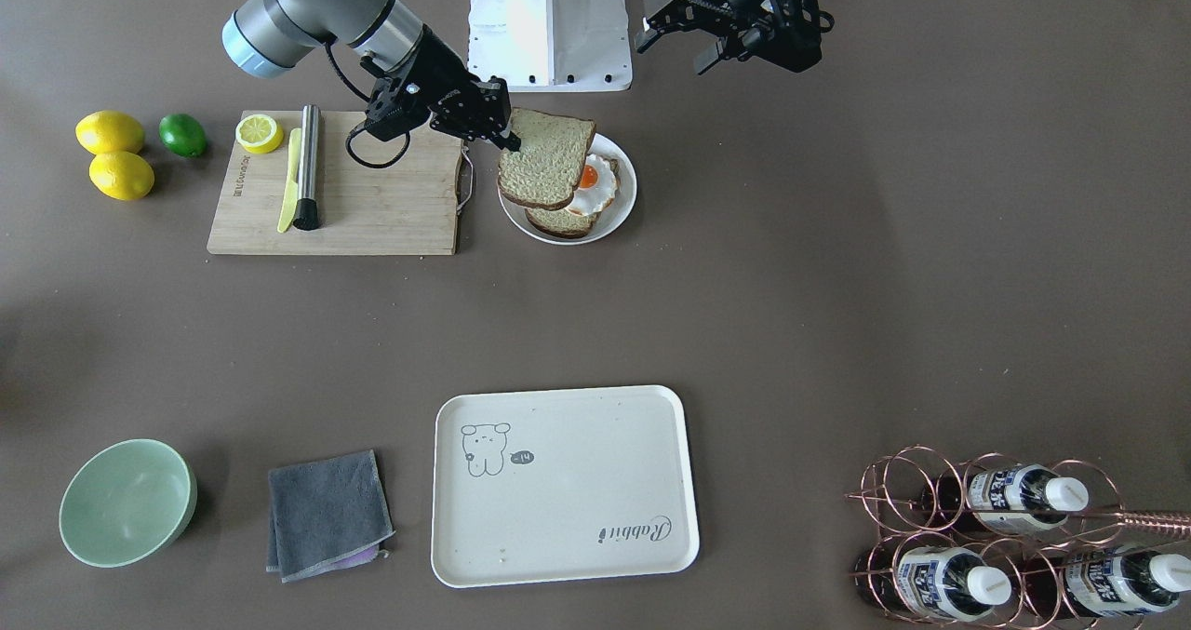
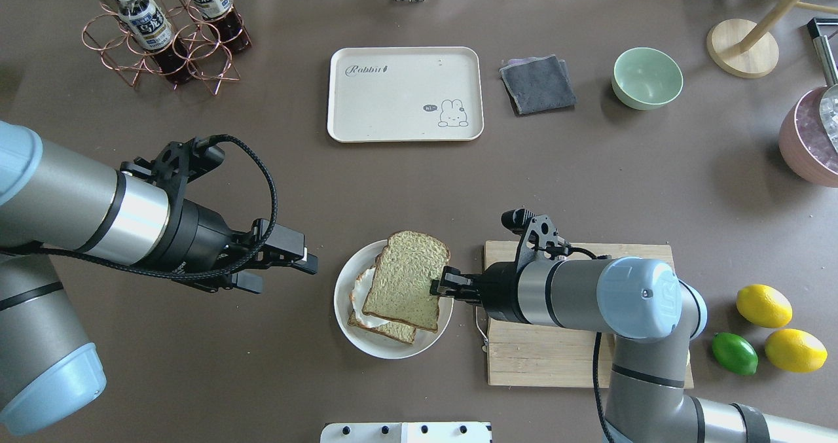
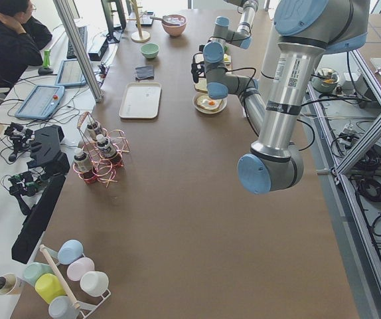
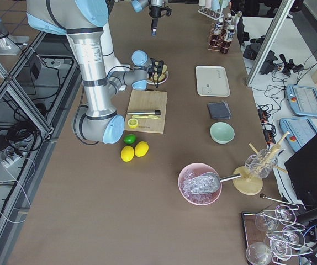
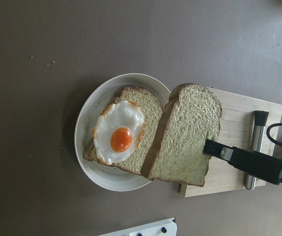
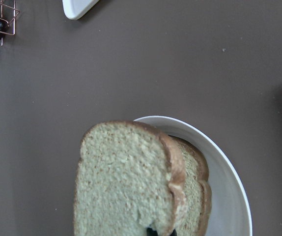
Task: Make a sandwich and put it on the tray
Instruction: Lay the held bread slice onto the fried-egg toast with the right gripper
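From across the table, the right gripper was clamped on one edge of the upper bread slice, holding it tilted over the round white plate. On the plate the fried egg lay on the lower bread slice, partly covered by the raised slice. The bamboo cutting board sat just beside the plate, under that arm's wrist. The left gripper hung near the robot's base, well apart from the plate, its jaws spread wide with nothing between them. The cream tray lay bare of food on the far side from the robot. From overhead, the tray had a grey cloth next to it and a green bowl beyond that, and the held slice hid most of the egg. The two side views showed the plate too small to add anything. The left wrist camera showed the yolk plainly, with the upper slice slanting from the plate out over the board's corner; I could not tell whether its low edge touched the slice beneath. The right wrist camera saw the slice's speckled face close up, with a dark fingertip at its edge.
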You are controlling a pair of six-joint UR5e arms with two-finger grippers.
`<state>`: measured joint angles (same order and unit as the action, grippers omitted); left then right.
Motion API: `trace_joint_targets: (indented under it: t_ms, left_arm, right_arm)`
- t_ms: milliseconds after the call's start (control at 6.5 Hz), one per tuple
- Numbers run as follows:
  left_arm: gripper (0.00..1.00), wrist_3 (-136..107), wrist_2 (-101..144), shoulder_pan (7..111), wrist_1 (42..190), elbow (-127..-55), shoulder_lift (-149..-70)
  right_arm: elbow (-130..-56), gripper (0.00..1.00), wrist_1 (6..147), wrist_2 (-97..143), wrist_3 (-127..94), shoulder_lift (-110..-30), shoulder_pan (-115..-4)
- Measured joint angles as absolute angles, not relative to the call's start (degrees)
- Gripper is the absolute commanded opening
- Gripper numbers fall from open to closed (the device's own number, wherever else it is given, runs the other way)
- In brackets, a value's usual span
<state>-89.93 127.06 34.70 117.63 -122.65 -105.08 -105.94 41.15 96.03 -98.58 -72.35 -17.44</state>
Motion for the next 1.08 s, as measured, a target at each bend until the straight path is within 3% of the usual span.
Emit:
trace_joint_targets:
  t_ms: [1077]
  left_arm:
    - [0.97, -89.6, 127.4, 36.0, 117.6, -123.5, -102.7]
  right_arm:
    - [-103.7, 0.0, 46.2, 89.9, -99.2, -68.3, -14.0]
